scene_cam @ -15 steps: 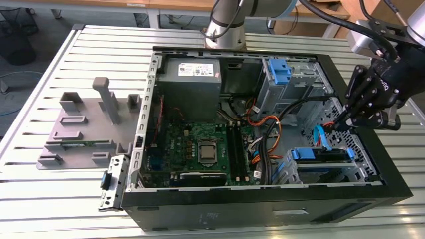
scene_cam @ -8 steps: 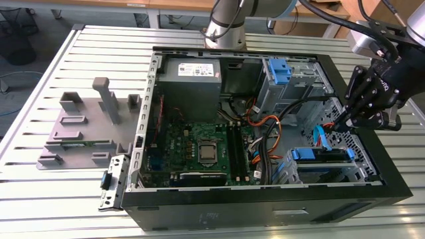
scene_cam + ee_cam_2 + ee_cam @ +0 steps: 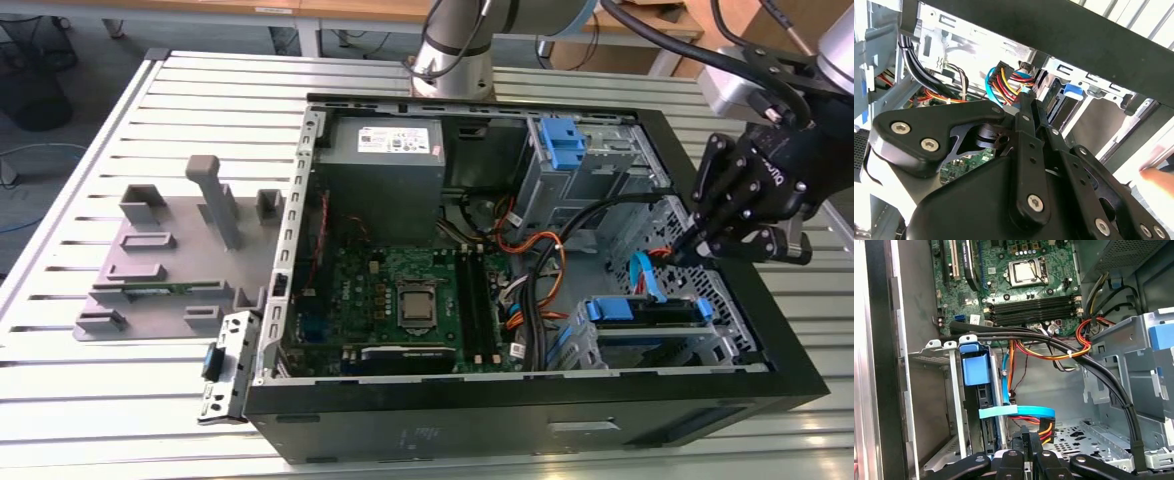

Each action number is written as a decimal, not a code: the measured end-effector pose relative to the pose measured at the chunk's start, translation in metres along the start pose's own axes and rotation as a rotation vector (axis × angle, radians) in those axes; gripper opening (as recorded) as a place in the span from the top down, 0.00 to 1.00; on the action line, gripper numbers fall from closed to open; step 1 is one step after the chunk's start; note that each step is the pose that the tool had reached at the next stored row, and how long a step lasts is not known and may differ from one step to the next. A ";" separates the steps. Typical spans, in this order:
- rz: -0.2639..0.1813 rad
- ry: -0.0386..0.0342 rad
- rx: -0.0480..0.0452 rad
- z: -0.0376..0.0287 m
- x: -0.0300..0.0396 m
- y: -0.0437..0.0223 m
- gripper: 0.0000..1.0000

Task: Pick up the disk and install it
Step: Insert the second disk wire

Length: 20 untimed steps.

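Hanging at the frame's right: the gripper (image 3: 683,255) sits low over the open computer case (image 3: 534,420) in the exterior view, above the front drive bays.
Pincer: fingers drawn together in both wrist views (image 3: 1026,97) (image 3: 1024,437); whether they nip anything cannot be told.
At the fingertips: a plug with red, yellow and black wires (image 3: 1046,429) and a flat blue cable (image 3: 1021,412) lie just beside the tips in the first wrist view.
Disk: the disk (image 3: 647,312) sits in the metal drive cage (image 3: 714,345) at the lower right of the exterior view, its blue bracket facing up; in the first wrist view its blue end tab (image 3: 974,369) stands left of centre, between the cage rails.
Case interior: a green motherboard (image 3: 400,290) fills the centre of the exterior view, a grey power supply (image 3: 380,150) lies above it, and a blue latch (image 3: 563,140) marks the upper bay.
Surroundings: the case lies on a slatted metal table (image 3: 80,400); a grey parts fixture (image 3: 160,260) stands at the left.
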<state>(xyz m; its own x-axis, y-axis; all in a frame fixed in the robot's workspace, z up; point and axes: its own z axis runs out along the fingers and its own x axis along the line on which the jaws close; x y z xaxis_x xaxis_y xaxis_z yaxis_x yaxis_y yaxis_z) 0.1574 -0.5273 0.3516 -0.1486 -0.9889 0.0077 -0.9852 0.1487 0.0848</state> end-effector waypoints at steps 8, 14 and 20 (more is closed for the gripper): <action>-0.022 0.0014 0.0039 0.0002 0.0035 0.0001 0.84; -0.023 0.0013 0.0056 0.0007 0.0039 0.0017 0.84; -0.025 0.0005 0.0117 0.0013 0.0059 0.0024 0.84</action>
<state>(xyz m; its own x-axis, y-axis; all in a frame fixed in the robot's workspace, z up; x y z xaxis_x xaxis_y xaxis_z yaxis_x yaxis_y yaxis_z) 0.1540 -0.5328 0.3505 -0.1241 -0.9922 0.0062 -0.9895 0.1242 0.0733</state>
